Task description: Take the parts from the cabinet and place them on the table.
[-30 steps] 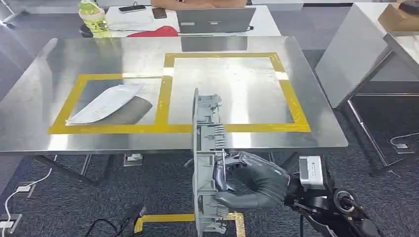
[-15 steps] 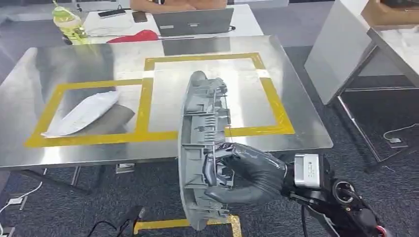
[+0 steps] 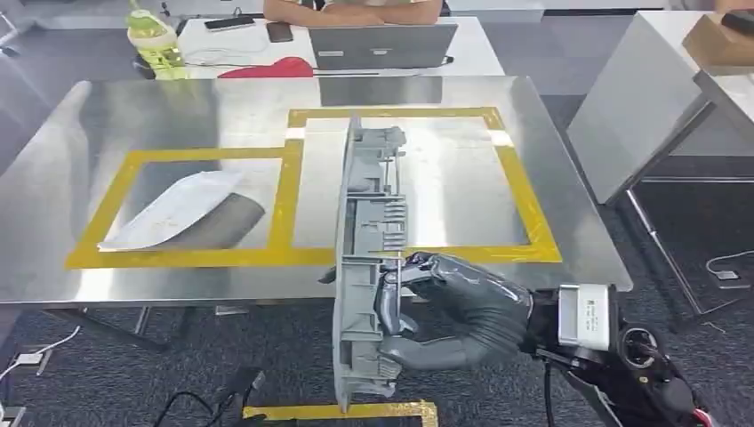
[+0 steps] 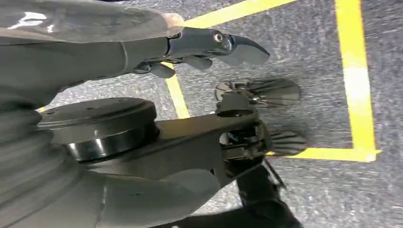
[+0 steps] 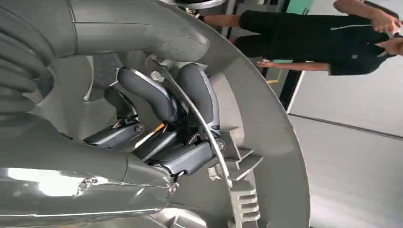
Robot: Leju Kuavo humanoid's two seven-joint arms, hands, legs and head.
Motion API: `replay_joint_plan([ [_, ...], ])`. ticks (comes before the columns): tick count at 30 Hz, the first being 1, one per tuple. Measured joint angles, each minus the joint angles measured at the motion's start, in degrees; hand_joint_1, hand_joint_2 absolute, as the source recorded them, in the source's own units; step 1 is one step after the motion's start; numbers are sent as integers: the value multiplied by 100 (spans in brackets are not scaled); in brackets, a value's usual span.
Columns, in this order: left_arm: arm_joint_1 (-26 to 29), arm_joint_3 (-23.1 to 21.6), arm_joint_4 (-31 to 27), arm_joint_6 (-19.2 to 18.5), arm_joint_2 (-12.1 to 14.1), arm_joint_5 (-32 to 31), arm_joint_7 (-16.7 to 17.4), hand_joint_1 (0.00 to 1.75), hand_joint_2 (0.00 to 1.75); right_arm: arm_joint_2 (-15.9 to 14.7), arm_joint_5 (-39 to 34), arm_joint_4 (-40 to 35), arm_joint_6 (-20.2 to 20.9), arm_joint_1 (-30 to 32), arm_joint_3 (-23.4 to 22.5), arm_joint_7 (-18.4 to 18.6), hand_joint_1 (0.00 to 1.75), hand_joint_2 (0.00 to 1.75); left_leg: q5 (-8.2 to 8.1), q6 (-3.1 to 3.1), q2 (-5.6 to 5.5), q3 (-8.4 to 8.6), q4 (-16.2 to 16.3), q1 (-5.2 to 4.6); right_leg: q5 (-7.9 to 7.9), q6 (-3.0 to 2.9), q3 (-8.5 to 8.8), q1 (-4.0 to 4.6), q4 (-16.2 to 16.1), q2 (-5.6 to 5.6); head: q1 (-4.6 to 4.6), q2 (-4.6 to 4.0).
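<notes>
- Upright in the head view: long grey plastic part, ribbed and clipped on its open side, standing on edge and reaching from over the floor in front of the tabletop up across its near edge.
- Gripped low on its length by the right hand, dark fingers curled into the part's ribbed inner side, thumb wrapped below.
- Seen close from the right wrist: fingers hooked over a curved rim inside the part, clenched on it.
- Upper end of the part overlapping the larger of two yellow tape rectangles, toward that rectangle's left side; lower end hanging past the near edge, above a strip of yellow floor tape.
- Lying in the smaller yellow rectangle, toward the tabletop's near left corner: white curved panel, well apart from the part.
- Beyond the far edge, on a second white table: grey laptop, green bottle, red object, two dark phones, and a person's folded forearms.
- Hanging over grey carpet with yellow floor lines: left hand, fingers loosely extended, nothing in them.
- Standing behind the part in the right wrist view: a person in dark clothing.
</notes>
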Motion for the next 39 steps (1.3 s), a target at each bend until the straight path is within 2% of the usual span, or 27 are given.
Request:
replay_joint_plan([
  [1, -4, 0, 0, -2, 0, 0, 0, 0, 175, 0, -31, 2, 0, -19, 7, -11, 175, 175, -29, -35, -7, 15, 5, -26, -15, -20, 119, 22, -234, 7, 2, 0],
  [2, -13, 0, 0, -2, -4, 0, 0, 0, 175, 0, -50, -2, -7, -47, 15, -22, 175, 175, -42, -62, -11, -14, 32, -40, -59, -63, 132, 39, -359, 12, 9, 0],
  [5, -14, 0, 0, -2, -7, 0, 0, 0, 175, 0, -74, -2, -15, -50, 24, -31, 175, 175, -53, -144, 10, 5, -26, -34, -81, -154, 120, 51, -341, 33, -29, 0],
  [6, -23, 0, 0, -2, 0, 0, 0, 0, 175, 0, -83, -4, -15, -57, 35, -31, 175, 175, -106, -179, 11, 24, 3, -17, -65, -192, 204, -2, -423, 30, -22, 0],
  [7, -33, 0, 0, -2, 0, 0, 0, 0, 175, 0, -89, -4, -13, -71, 39, -33, 175, 175, -207, -205, 26, -54, 213, -20, -76, -213, 246, 7, -448, 23, -44, 0],
  [9, -51, 0, 0, -2, -2, -7, 0, 0, 175, 0, -94, -2, -15, -107, 50, -42, 175, 175, -631, -244, 26, -607, 1216, -13, -94, -264, 258, 10, -449, 3, -129, 0],
  [10, -44, 0, 0, -9, -2, -18, 0, 0, 175, 0, -94, 0, -15, -103, 57, -42, 175, 175, -778, -256, 26, -897, 1689, -13, -109, -280, 261, 17, -448, 0, -138, 0],
  [11, -30, 0, 0, -13, -2, -17, 0, 0, 175, 0, -94, 0, -15, -102, 66, -42, 175, 175, -814, -264, 26, -1114, 1992, -13, -124, -290, 267, 19, -448, 2, -151, 0],
  [12, -18, 0, 0, -17, -2, -20, 0, 0, 175, 0, -94, 2, -15, -102, 79, -42, 175, 175, -674, -263, 27, -1196, 1981, -12, -142, -288, 290, 19, -447, 14, -171, 0],
  [13, -15, 0, 0, -20, 0, -24, 0, 0, 175, 0, -94, 2, -17, -102, 90, -39, 175, 175, -422, -257, 27, -1107, 1692, -11, -164, -283, 321, 18, -447, 25, -186, 0],
  [15, -29, 0, 0, -19, 4, -33, 0, 0, 175, 0, -94, 2, -17, -104, 109, -42, 175, 175, 220, -229, 39, -654, 585, -4, -231, -242, 411, 16, -437, 36, -240, 0],
  [16, -32, 0, 0, -20, 4, -37, 0, 0, 175, 0, -94, 2, -17, -109, 114, -44, 175, 175, 357, -210, 57, -496, 188, -5, -263, -208, 421, 26, -431, 37, -254, 0],
  [17, -47, 0, 0, -24, 2, -42, 0, 0, 175, 0, -94, 2, -17, -113, 118, -48, 175, 175, 293, -171, 44, -447, 62, -31, -317, -171, 408, 71, -381, 54, -280, 0],
  [19, -48, 0, 0, -28, 0, -52, 0, 0, 175, 0, -94, 2, -22, -117, 122, -48, 175, 175, 260, -101, 38, -456, 97, -36, -341, -124, 421, 72, -419, 51, -194, 0],
  [20, -46, 0, 0, -28, -2, -63, 0, 0, 175, 0, -94, 2, -28, -116, 127, -46, 175, 175, 249, -67, 31, -453, 95, -49, -356, -97, 436, 58, -423, 45, -186, 0],
  [21, -51, 0, 0, -33, -7, -72, 0, 0, 175, 0, -92, 0, -33, -116, 127, -46, 175, 175, 262, -22, 34, -418, 61, -7, -395, -62, 441, 51, -399, 41, -190, 0],
  [22, -53, 0, 0, -33, -2, -79, 0, 0, 175, 0, -85, -2, -41, -118, 127, -41, 175, 175, 248, 1, 32, -391, 54, -10, -481, -31, 407, 37, -244, 26, -173, 0],
  [23, -61, 0, 0, -37, -2, -81, 0, 0, 175, 0, -85, -2, -44, -125, 127, -42, 175, 175, 229, 32, 36, -373, 55, -10, -687, -6, 228, 34, 136, 18, -124, 0],
  [24, -63, 0, 0, -42, -9, -83, 0, 0, 175, 0, -83, 0, -48, -123, 131, -41, 175, 175, 214, 53, 36, -356, 56, -16, -922, 16, -39, 28, 662, 16, -83, 0],
  [25, -63, 0, 0, -42, -13, -83, 2, 0, 175, 0, -81, 0, -50, -120, 136, -39, 175, 175, 201, 67, 36, -346, 57, -22, -1055, 26, -242, 24, 1035, 16, -72, 0],
  [30, -63, 0, 0, -42, -15, -83, 2, 0, 175, 0, -81, 0, -50, -119, 136, -39, 175, 175, 198, 70, 36, -343, 57, -23, -1083, 28, -290, 23, 1121, 16, -70, 0],
  [31, -57, 0, 0, -42, -17, -81, 9, 0, 175, 0, -81, 2, -41, -113, 168, -31, 175, 175, 96, 71, 11, -196, 58, -43, -564, -21, -373, 27, 913, 15, -22, 0],
  [32, -60, 0, 0, -42, -39, -79, 9, 0, 175, 0, -90, 2, -31, -128, 170, -33, 175, 175, 7, 16, -9, -98, 61, -86, -58, -161, 150, 107, -320, 3, -14, 0],
  [35, -55, 0, 0, -42, -46, -74, 4, 0, 175, 0, -94, 2, -20, -125, 177, -31, 175, 175, -2, -52, 7, -83, 2, -60, -90, -202, 150, 129, -368, 15, -2, 0],
  [37, -64, 0, 0, -35, -35, -72, -4, 0, 175, 7, -94, 0, -15, -128, 179, -28, 175, 175, -92, -120, 20, -80, 117, -78, -56, -232, 277, 52, -511, 19, -13, 0],
  [38, -72, 0, 0, -35, -37, -72, -11, 0, 175, 11, -96, 2, -15, -132, 181, -33, 175, 175, -250, -142, 22, -242, 425, -75, -67, -263, 297, 37, -526, 1, -53, 0],
  [39, -73, 0, 0, -35, -37, -72, -13, 0, 175, 15, -96, 2, -15, -133, 181, -33, 175, 175, -456, -167, 23, -498, 894, -63, -74, -269, 305, 36, -526, -1, -79, 0],
])
